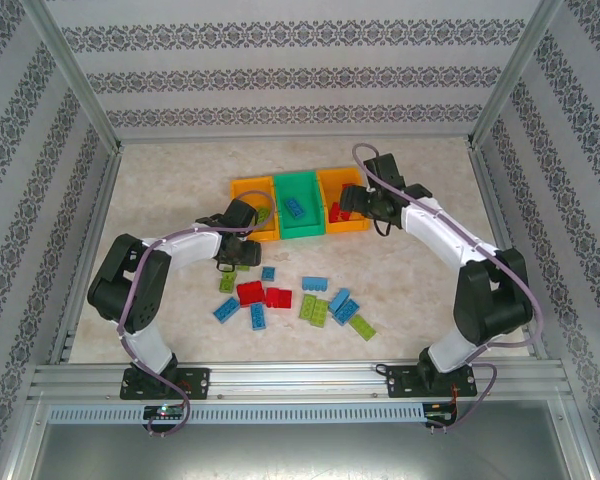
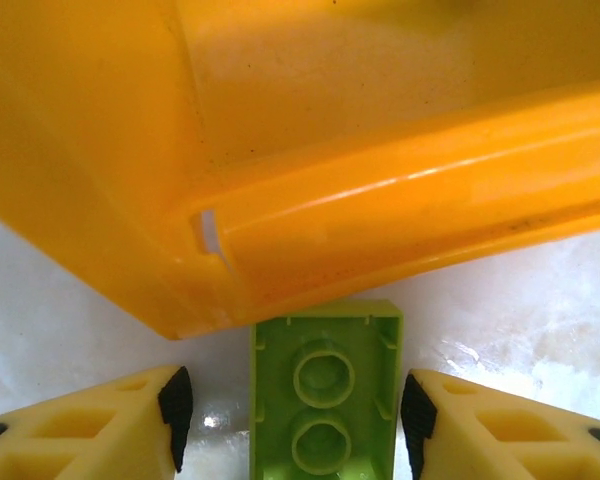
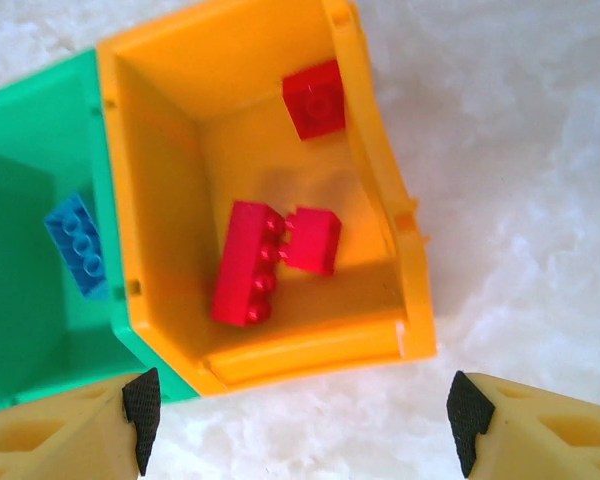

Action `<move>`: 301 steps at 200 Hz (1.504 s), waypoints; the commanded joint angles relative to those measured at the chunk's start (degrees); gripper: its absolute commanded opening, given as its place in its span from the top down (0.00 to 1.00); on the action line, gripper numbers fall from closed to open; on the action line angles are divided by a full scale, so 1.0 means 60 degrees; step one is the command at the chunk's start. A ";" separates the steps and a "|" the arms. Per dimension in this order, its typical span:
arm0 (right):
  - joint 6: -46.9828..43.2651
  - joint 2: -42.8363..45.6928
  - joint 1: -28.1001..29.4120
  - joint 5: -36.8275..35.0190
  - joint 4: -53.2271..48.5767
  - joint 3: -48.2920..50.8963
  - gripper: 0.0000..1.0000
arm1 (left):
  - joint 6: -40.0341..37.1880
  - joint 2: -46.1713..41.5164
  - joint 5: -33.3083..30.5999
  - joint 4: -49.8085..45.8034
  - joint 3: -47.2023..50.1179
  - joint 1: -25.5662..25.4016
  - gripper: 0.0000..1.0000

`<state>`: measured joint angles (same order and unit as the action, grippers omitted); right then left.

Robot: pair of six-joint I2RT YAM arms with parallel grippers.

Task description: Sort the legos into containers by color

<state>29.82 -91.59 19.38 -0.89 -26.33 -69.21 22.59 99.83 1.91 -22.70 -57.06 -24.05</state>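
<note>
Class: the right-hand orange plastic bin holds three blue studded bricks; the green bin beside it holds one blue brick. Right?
No: the orange plastic bin holds three red studded bricks, not blue; the right wrist view shows it. The rest stands.

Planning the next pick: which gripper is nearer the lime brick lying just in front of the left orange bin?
Left. The left gripper straddles the lime brick without touching it. The right gripper is over at the right orange bin.

Left claw [image 2: 292,410] half-spread, right claw [image 3: 300,420] spread wide
</note>
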 commanded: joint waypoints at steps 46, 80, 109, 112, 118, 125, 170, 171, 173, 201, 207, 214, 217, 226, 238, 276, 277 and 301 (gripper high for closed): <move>0.0365 0.0850 0.0518 -0.0579 -0.0530 0.1290 0.21 | 0.0139 0.0303 0.0292 -0.0220 -0.0181 -0.0125 0.68; 0.0636 0.0909 0.0903 -0.0598 -0.0501 0.1580 0.21 | 0.0249 -0.0445 0.0046 -0.0882 -0.0354 -0.0219 0.69; 0.0918 0.0700 0.1396 -0.0560 -0.0595 0.1633 0.21 | 0.0369 -0.1300 -0.0004 -0.1503 -0.0679 -0.0287 0.69; 0.0964 0.0675 0.1445 -0.0551 -0.0619 0.1640 0.21 | 0.0390 -0.1375 0.0014 -0.1549 -0.0709 -0.0295 0.69; 0.1083 0.0626 0.1530 -0.0525 -0.0657 0.1640 0.21 | 0.0453 -0.1503 0.0025 -0.1616 -0.0769 -0.0298 0.69; 0.1232 0.0589 0.1634 -0.0495 -0.0666 0.1661 0.21 | 0.0514 -0.1618 0.0031 -0.1699 -0.0822 -0.0322 0.69; 0.2334 0.0537 0.2541 -0.0453 -0.0641 0.1838 0.20 | 0.0561 -0.1724 -0.0240 -0.1974 -0.1543 -0.0316 0.66; 0.2351 0.0533 0.2556 -0.0446 -0.0639 0.1845 0.20 | 0.0529 -0.1711 -0.0257 -0.1974 -0.1576 -0.0314 0.66; 0.2401 0.0530 0.2597 -0.0440 -0.0626 0.1851 0.20 | 0.0487 -0.1664 -0.0270 -0.1974 -0.1666 -0.0313 0.66; 0.2859 0.0234 0.3300 -0.0424 -0.0777 0.1718 0.18 | -0.0039 -0.0622 -0.0297 -0.2076 -0.3014 -0.0289 0.67; 0.2928 0.0160 0.3432 -0.0433 -0.0844 0.1671 0.18 | -0.0145 -0.0315 -0.0347 -0.2192 -0.3381 -0.0269 0.67; 0.3014 0.0086 0.3611 -0.0464 -0.0923 0.1623 0.18 | -0.0259 0.0036 -0.0444 -0.2323 -0.3769 -0.0255 0.67; 0.3062 0.0052 0.3683 -0.0484 -0.0953 0.1606 0.17 | -0.0302 0.0188 -0.0490 -0.2365 -0.3942 -0.0241 0.67; 0.3228 -0.0032 0.3891 -0.0517 -0.1014 0.1590 0.17 | -0.0425 0.0605 -0.0563 -0.2448 -0.4411 -0.0203 0.67; 0.3451 -0.0161 0.4153 -0.0493 -0.1030 0.1580 0.17 | -0.0523 0.1148 -0.0714 -0.2574 -0.5036 -0.0120 0.67; 0.4083 -0.0732 0.4773 -0.0496 -0.1191 0.1410 0.14 | -0.0380 0.2193 -0.1072 -0.2784 -0.6092 0.0141 0.66; 0.4097 -0.0746 0.4785 -0.0496 -0.1192 0.1397 0.14 | -0.0381 0.2211 -0.1069 -0.2789 -0.6099 0.0141 0.66; 0.4209 -0.1119 0.4918 -0.0488 -0.1291 0.1217 0.13 | -0.0264 0.2364 -0.1205 -0.2779 -0.6301 0.0156 0.60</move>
<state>52.36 -96.14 48.12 -3.18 -31.75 -59.64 21.23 113.86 -2.92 -36.51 -92.07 -23.81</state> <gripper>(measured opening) 0.862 0.378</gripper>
